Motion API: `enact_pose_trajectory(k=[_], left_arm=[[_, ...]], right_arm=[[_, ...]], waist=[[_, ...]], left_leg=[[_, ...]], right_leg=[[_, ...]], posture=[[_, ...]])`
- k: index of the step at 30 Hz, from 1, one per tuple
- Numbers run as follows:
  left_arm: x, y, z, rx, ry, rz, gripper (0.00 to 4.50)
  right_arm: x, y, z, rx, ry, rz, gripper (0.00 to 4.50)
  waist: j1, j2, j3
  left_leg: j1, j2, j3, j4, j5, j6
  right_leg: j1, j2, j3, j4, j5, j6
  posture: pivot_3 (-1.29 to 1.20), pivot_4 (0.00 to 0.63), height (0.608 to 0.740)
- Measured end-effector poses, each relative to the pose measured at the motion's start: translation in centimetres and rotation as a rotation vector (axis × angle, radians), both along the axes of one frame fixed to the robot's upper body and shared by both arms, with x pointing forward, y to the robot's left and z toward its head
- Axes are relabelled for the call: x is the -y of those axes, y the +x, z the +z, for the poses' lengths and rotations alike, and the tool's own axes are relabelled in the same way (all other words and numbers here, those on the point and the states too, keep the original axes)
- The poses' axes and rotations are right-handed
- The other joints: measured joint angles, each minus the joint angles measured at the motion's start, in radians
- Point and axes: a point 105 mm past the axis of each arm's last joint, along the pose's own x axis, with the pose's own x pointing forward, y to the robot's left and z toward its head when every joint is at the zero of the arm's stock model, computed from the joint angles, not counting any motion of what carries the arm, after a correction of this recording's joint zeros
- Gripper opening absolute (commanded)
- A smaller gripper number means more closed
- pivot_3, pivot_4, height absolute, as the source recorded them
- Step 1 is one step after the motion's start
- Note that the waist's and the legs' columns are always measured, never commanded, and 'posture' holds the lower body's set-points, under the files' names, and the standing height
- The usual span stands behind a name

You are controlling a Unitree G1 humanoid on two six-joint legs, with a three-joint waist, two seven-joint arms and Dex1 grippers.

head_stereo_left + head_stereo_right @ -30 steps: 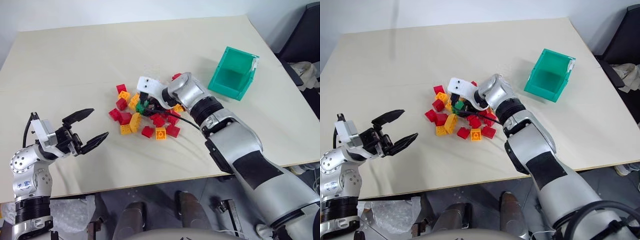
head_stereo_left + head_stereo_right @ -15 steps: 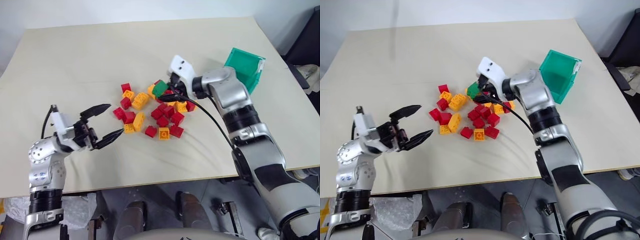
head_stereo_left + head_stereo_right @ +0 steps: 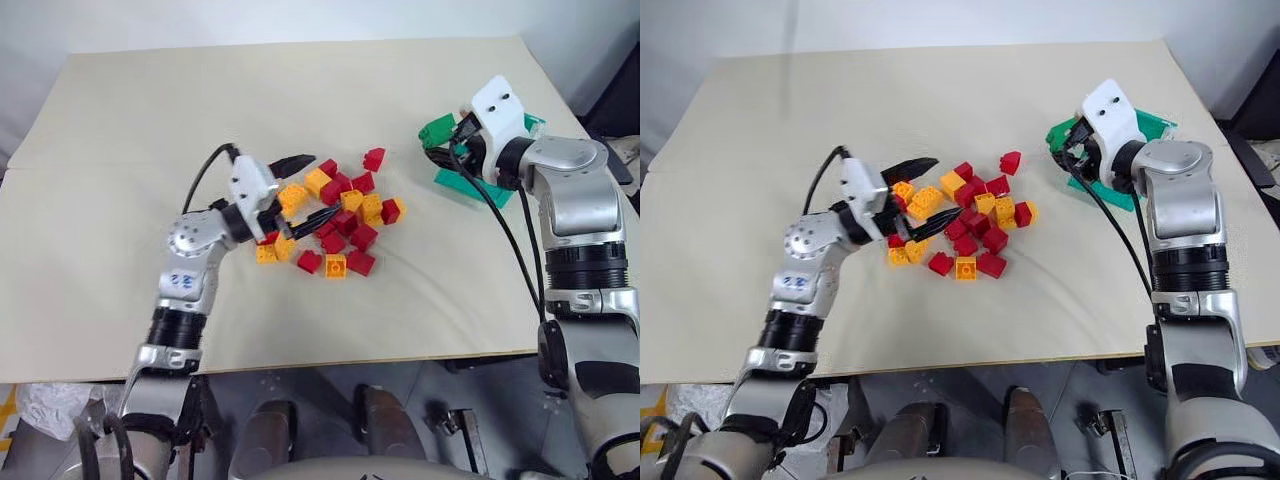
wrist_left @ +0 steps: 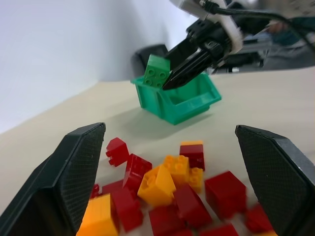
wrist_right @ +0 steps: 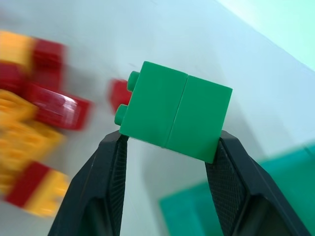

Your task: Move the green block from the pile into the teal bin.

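The robot's right gripper [image 5: 167,147] pinches a small green studded plastic toy brick [image 5: 175,111] between its two black fingers [image 5: 106,182], holding it in the air just above the near rim of a teal-green plastic storage bin [image 4: 183,105] at the right side of the pale table [image 3: 150,120]. The right forearm rises steeply from the table's front edge, the wrist bent so the fingers point left, toward the middle of the table. The left gripper [image 3: 300,190] reaches in from the left, forearm raised and angled forward, its fingers spread open at the left edge of a loose pile of small red and orange-yellow studded bricks [image 3: 345,215], both fingers held above the bricks.
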Motion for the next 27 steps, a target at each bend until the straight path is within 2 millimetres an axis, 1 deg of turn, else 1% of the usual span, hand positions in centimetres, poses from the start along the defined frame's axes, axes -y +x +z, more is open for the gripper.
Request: enact_pose_trajectory(k=[2, 4, 7, 9, 12, 14, 16, 18, 19, 23, 24, 27], left_arm=[[0.8, 1.2, 0.2, -0.018, -0.005, 0.032, 4.5], [1.4, 2.2, 0.3, -0.026, 0.011, 0.067, 4.5], [2.0, 3.3, 0.6, -0.036, 0.01, 0.109, 4.5], [2.3, 3.8, 1.0, -0.038, 0.006, 0.126, 4.5], [2.4, 4.0, 1.5, -0.031, -0.004, 0.133, 4.5], [2.2, 4.2, 1.3, -0.046, -0.017, 0.145, 4.5], [2.0, 4.4, 1.0, -0.06, -0.019, 0.155, 4.5], [2.0, 4.4, 1.0, -0.06, -0.018, 0.153, 4.5], [2.1, 4.4, 1.1, -0.059, -0.018, 0.152, 4.5], [2.1, 4.4, 1.2, -0.055, -0.016, 0.147, 4.5], [2.1, 4.4, 1.2, -0.055, -0.013, 0.145, 4.5], [1.6, 4.5, 1.1, -0.063, 0.003, 0.155, 4.5]], right_arm=[[1.0, 1.3, 0.1, 0.009, 0.008, -0.072, 1.89], [1.9, 2.4, 0.7, 0.038, 0.001, -0.133, 1.89], [3.3, 3.5, 1.2, 0.073, 0.0, -0.222, 1.89], [4.2, 3.8, 1.4, 0.095, 0.01, -0.268, 1.89], [5.7, 3.8, 1.5, 0.112, 0.019, -0.326, 1.89], [7.1, 3.5, 1.5, 0.113, 0.023, -0.371, 1.89], [7.9, 3.3, 1.3, 0.112, 0.018, -0.389, 1.89], [8.1, 3.2, 0.7, 0.099, 0.014, -0.393, 2.64], [8.2, 3.2, 0.4, 0.09, 0.012, -0.394, 2.92], [8.0, 3.2, -0.4, 0.06, -0.006, -0.373, 4.27], [7.8, 3.2, -0.5, 0.053, -0.01, -0.363, 4.48], [7.6, 3.2, -0.6, 0.046, -0.008, -0.343, 4.48]], waist=[[-0.005, 0.0, 0.0], [-0.007, 0.0, 0.0], [-0.007, 0.0, 0.0], [-0.007, 0.0, 0.0], [-0.006, 0.0, 0.0], [-0.005, 0.0, 0.0], [-0.005, 0.0, 0.0], [-0.005, 0.0, 0.0], [-0.005, 0.0, 0.0], [-0.007, 0.0, 0.0], [-0.007, 0.0, 0.0], [-0.007, 0.0, 0.0]], left_leg=[[0.0, 0.0, 0.0, 0.0, 0.0, 0.0], [0.0, 0.0, 0.0, 0.0, 0.0, 0.001], [0.0, 0.0, 0.0, -0.001, 0.0, 0.0], [-0.001, 0.0, 0.0, -0.002, 0.0, 0.0], [-0.001, 0.0, 0.0, -0.002, 0.0, 0.001], [-0.001, 0.0, 0.0, -0.002, 0.0, 0.001], [-0.001, 0.0, 0.0, -0.001, 0.0, 0.001], [-0.001, 0.0, 0.0, -0.001, 0.0, 0.001], [-0.001, 0.0, 0.0, -0.001, 0.0, 0.001], [-0.001, 0.0, 0.0, -0.001, 0.0, 0.0], [-0.001, 0.0, 0.0, -0.001, 0.0, 0.0], [-0.001, 0.0, 0.0, -0.001, 0.0, 0.0]], right_leg=[[0.0, 0.0, 0.0, 0.0, 0.0, 0.0], [0.0, 0.0, 0.0, 0.0, 0.0, 0.0], [0.0, 0.0, 0.0, -0.001, 0.0, 0.0], [-0.001, -0.001, 0.0, -0.002, 0.0, 0.0], [-0.001, -0.001, 0.0, -0.002, 0.0, 0.001], [-0.001, -0.001, 0.0, -0.003, 0.0, 0.001], [0.0, -0.001, 0.0, -0.003, 0.0, 0.001], [0.0, -0.001, 0.0, -0.002, 0.0, 0.001], [0.0, -0.001, 0.0, -0.002, 0.001, 0.001], [-0.001, 0.0, 0.0, -0.002, 0.001, 0.001], [-0.001, 0.0, 0.0, -0.002, 0.001, 0.001], [-0.001, -0.001, 0.0, -0.002, 0.001, 0.001]], posture=[[0.0, 0.15, 0.74], [0.0, 0.15, 0.74], [0.0, 0.15, 0.74], [0.0, 0.15, 0.74], [0.0, 0.15, 0.74], [0.0, 0.15, 0.74], [0.0, 0.15, 0.74], [0.0, 0.15, 0.74], [0.0, 0.15, 0.74], [0.0, 0.15, 0.74], [0.0, 0.15, 0.74], [0.0, 0.15, 0.74]])
